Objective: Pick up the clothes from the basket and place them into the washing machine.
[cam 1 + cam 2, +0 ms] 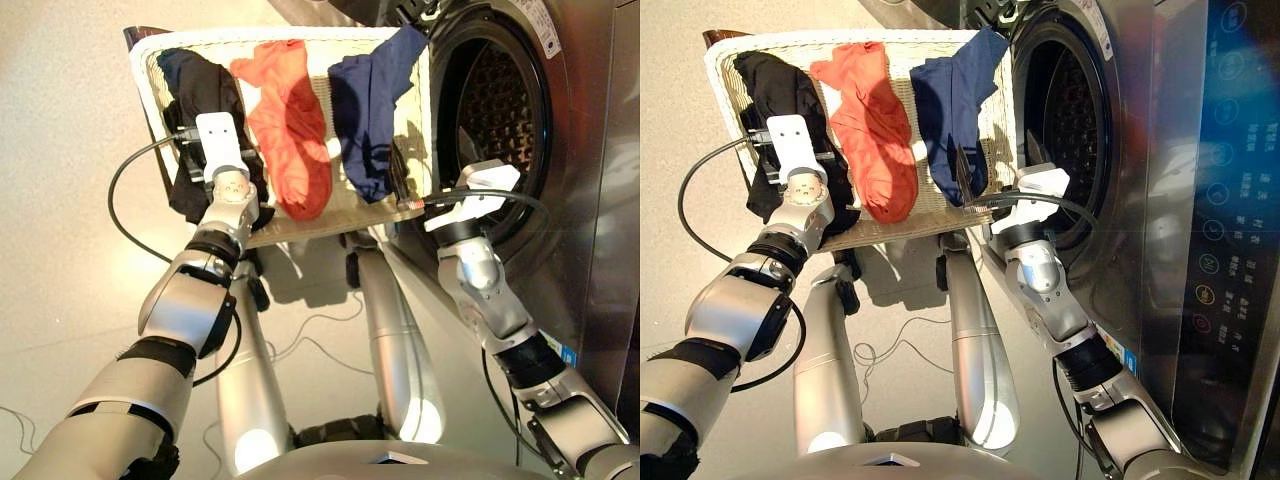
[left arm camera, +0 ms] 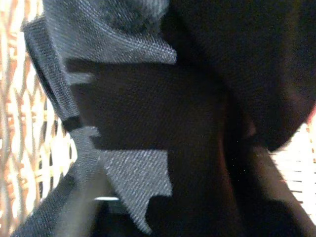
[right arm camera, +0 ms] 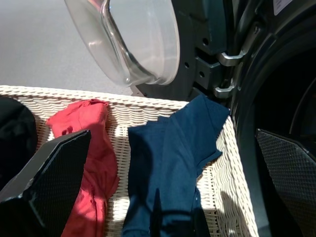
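lying side by side in the basket (image 1: 150, 62): black garment (image 1: 200, 90), coral-red garment (image 1: 290, 120), navy garment (image 1: 370, 110), its corner draped over the rim twd washing machine (image 1: 1160, 150) w/ door (image 3: 133, 39) open. pale floor (image 1: 60, 150). right gripper (image 3: 163, 197) spread above navy. left gripper (image 1: 215, 135) buried in black cloth, grip can't tell.

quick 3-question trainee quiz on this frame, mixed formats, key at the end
1. True or false: the washing machine door stands open.
2. Which garment lies nearest the drum? A black B coral-red C navy
3. Fill in: the left pincer is down on the ____ garment.

Key:
1. True; the glass door is swung out above the wicker basket.
2. C; the navy garment drapes over the rim on that side, and the open right pincer is over it.
3. black; the coral-red garment lies untouched.
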Tool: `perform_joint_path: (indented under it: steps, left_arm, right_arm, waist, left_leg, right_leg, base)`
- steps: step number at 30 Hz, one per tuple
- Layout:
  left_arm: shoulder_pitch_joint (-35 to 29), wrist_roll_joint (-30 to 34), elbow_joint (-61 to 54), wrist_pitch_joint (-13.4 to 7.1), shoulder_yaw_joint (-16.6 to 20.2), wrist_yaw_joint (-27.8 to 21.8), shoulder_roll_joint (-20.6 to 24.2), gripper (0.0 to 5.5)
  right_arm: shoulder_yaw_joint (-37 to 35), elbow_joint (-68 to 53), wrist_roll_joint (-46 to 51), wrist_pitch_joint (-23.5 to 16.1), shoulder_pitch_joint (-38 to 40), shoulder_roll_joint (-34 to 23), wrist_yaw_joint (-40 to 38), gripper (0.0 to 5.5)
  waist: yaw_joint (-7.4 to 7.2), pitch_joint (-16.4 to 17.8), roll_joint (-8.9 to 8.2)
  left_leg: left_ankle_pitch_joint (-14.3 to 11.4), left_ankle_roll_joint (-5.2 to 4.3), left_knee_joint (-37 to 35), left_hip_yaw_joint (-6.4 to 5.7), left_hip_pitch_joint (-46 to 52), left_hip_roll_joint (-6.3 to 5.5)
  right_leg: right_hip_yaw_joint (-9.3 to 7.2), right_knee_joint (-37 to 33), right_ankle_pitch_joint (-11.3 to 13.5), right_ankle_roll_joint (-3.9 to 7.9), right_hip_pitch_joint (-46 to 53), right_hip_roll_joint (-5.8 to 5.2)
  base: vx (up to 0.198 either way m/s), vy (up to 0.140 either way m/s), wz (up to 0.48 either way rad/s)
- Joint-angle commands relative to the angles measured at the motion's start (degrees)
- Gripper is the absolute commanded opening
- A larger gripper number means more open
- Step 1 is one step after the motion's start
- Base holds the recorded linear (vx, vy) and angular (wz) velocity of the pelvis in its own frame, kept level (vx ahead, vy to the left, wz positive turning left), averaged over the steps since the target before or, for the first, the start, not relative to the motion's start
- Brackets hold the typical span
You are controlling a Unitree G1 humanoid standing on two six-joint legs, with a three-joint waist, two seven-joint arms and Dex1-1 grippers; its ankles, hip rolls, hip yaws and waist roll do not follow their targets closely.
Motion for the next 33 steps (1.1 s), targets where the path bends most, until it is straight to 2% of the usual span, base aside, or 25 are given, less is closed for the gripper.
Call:
perform_joint_path:
  steps: [1, 2, 3, 8, 13, 16, 20, 23, 28, 33]
  left_arm:
    - [0.2, -0.7, 2.4, -1.5, 1.2, 0.1, -0.2, 0.00]
    - [0.4, -0.7, 2.1, -1.5, 1.1, 0.2, -0.5, 0.00]
    - [0.6, -0.7, 1.8, -1.6, 1.0, 0.2, -0.8, 0.00]
    - [2.4, -2.0, -0.3, -2.9, 1.0, -0.3, -2.8, 0.00]
    - [6.5, -2.2, -6.2, -4.5, -0.6, -0.4, -5.6, 0.00]
    - [11.5, -1.3, -14.4, -6.2, -1.7, 0.1, -6.1, 0.00]
    - [19.8, 3.2, -29.7, -8.2, -2.4, 0.0, -4.4, 0.00]
    - [25.1, 6.8, -39.0, -8.6, -1.6, -0.8, -2.6, 0.00]
    - [31.2, 7.4, -51.8, -10.6, 0.2, -7.2, 1.2, 0.00]
    - [33.5, 6.7, -61.7, -12.0, 0.6, -13.1, 5.4, 0.00]
  right_arm:
    - [-1.3, -6.0, 0.6, -3.8, 2.2, -1.1, 0.3, 5.50]
    - [-1.3, -5.8, 0.7, -3.8, 2.2, -1.1, 0.3, 5.50]
    - [-1.2, -5.6, 0.8, -3.7, 2.1, -1.0, 0.5, 5.50]
    - [0.0, -3.6, 2.1, -3.3, 0.8, -0.7, 1.4, 5.50]
    - [0.5, -1.4, 2.7, -2.2, 0.6, -0.4, 1.6, 5.50]
    - [0.5, -0.1, 2.0, -1.2, 0.5, -0.5, 1.5, 5.50]
    - [0.1, 1.4, 2.3, 0.6, 0.7, -0.9, 2.7, 5.50]
    - [-0.5, 1.8, 2.4, 1.7, 1.1, -1.4, 3.8, 5.50]
    - [0.8, 0.0, 7.3, 5.1, 1.0, -4.7, 11.2, 5.50]
    - [2.2, -1.9, 7.8, 7.9, -1.0, -7.3, 15.4, 5.50]
  waist:
    - [-0.35, -2.8, 0.76]
    - [-0.28, -2.9, 0.80]
    - [-0.42, -2.8, 0.69]
    - [-0.10, -2.8, 1.04]
    - [0.60, -1.8, 1.49]
    - [1.42, -1.2, 1.95]
    - [2.67, -0.6, 2.08]
    - [3.62, -0.3, 2.17]
    - [4.94, -1.3, 2.71]
    - [5.98, -2.7, 3.54]
  left_leg:
    - [-3.8, 0.80, 4.7, -2.40, -1.2, 0.37]
    - [-3.7, 0.79, 4.6, -2.25, -1.1, 0.32]
    - [-1.6, 1.02, 3.8, -2.06, -1.7, 0.02]
    - [-0.4, 0.80, 0.5, -1.40, 0.6, -0.33]
    - [1.8, 0.63, -5.3, -0.17, 5.3, -1.80]
    - [3.3, 0.33, -9.3, 0.52, 8.6, -2.91]
    - [5.0, 0.19, -14.3, 1.00, 13.9, -4.42]
    - [5.9, 0.06, -17.8, 1.31, 17.6, -5.64]
    - [8.1, -0.33, -24.5, 1.92, 24.1, -7.72]
    - [9.5, -0.44, -28.8, 1.79, 29.0, -8.01]
  right_leg:
    - [1.01, -0.5, -0.3, 6.05, 2.1, -1.00]
    - [1.01, -0.6, -0.2, 6.06, 2.1, -0.99]
    - [1.13, -1.6, 1.7, 5.82, 1.7, -1.16]
    - [1.15, -4.0, 2.6, 5.99, 3.4, -1.47]
    - [1.28, -8.9, 4.5, 6.23, 7.7, -2.07]
    - [1.32, -12.1, 5.6, 6.47, 10.7, -2.29]
    - [0.99, -16.3, 7.0, 6.91, 15.8, -3.09]
    - [0.74, -19.1, 7.7, 7.21, 19.3, -3.56]
    - [0.23, -23.7, 9.1, 7.83, 25.1, -4.66]
    - [-0.71, -26.9, 9.5, 7.73, 30.0, -5.26]
  base:
    - [0.000, 0.000, 0.000]
    - [-0.116, -0.002, 0.021]
    - [-0.114, 0.001, 0.019]
    - [-0.022, -0.001, 0.003]
    - [0.000, 0.000, 0.000]
    - [0.000, 0.000, 0.000]
    - [0.029, 0.005, 0.013]
    - [0.062, 0.011, 0.008]
    - [0.080, 0.027, 0.028]
    - [0.073, 0.003, 0.057]
